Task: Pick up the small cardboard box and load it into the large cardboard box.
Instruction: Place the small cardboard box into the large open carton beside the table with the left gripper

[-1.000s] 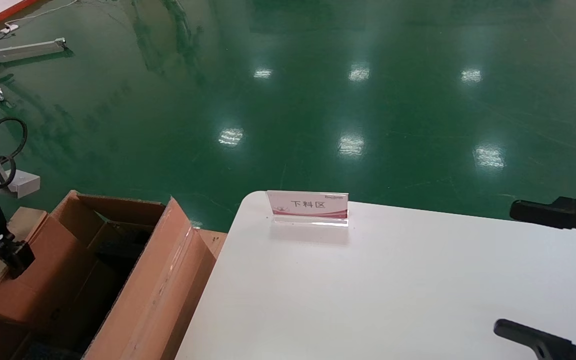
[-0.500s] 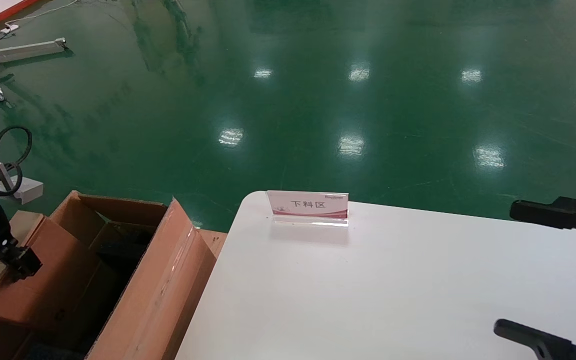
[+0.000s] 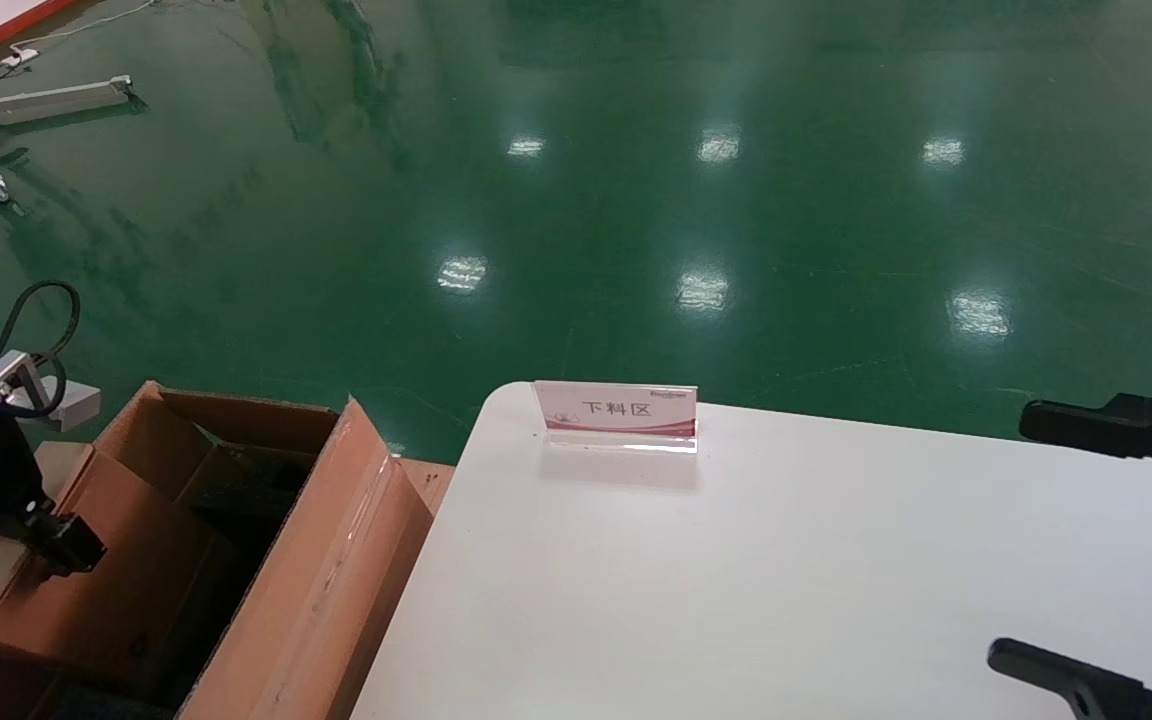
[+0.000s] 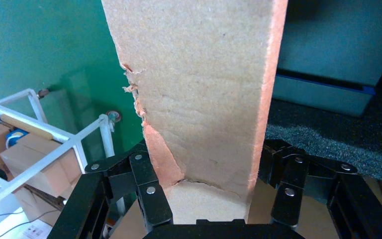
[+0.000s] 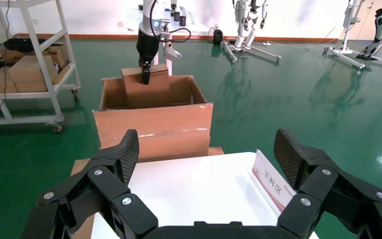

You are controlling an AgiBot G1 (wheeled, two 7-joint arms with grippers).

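The left gripper point(image 3: 64, 545) is seen at the left edge of the head view, its dark wrist pointing down over the open top of the large cardboard box point(image 3: 331, 560). In the left wrist view its jaws are closed on the small cardboard box point(image 4: 204, 94), which fills the space between them; black fingers point(image 4: 149, 194) are pressed against either side of the carton. The pale tan tape strip, torn along one edge, runs away from the jaws along the carton's face. In the right wrist view the left gripper point(image 5: 144, 75) is shown gripping the top edge of the small cardboard box point(image 5: 146, 89), which hangs below the jaws and is partly sunk between the walls of the large cardboard box point(image 5: 154, 124). Black foam point(image 4: 328, 139) is seen beyond the jaws, to one side of the held carton.

The right gripper point(image 5: 206, 174) is held over the white worktop point(image 3: 786, 580), well apart from both cartons, with its jaws spread wide and nothing between them.

A sign holder point(image 3: 616, 415) stands at the far edge of the worktop; the characters 下料区 are printed on it. A white shelf cart point(image 5: 30, 84) holding further cartons stands beside the large carton.
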